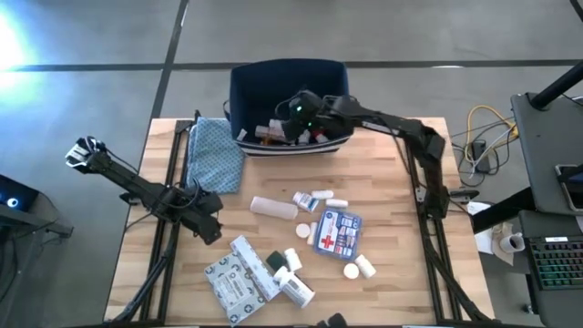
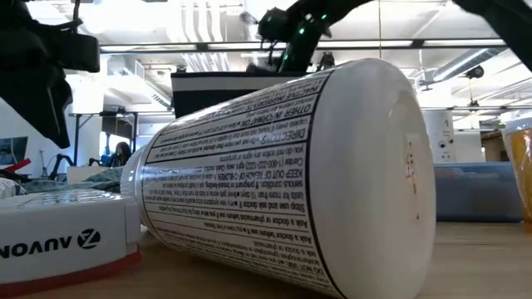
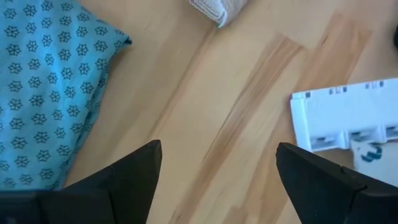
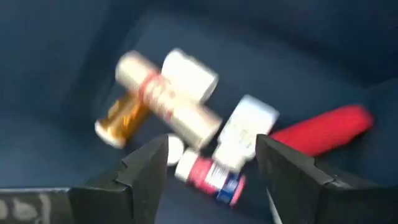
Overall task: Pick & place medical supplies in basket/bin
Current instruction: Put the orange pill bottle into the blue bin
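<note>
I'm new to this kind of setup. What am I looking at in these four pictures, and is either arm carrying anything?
Two dark robot arms work at a wooden table. One picture looks straight down. One sits at table height, almost filled by a white bottle lying on its side. The other two come from cameras on each arm's wrist.

The right end effector hangs open over the navy bin, holding nothing. Bottles and a red bottle already lie in the bin below it. The left end effector waits open and empty above bare table, beside the blue patterned cloth.

On the table remain a first-aid box, printed packets and several small white bottles and tubes.
</note>
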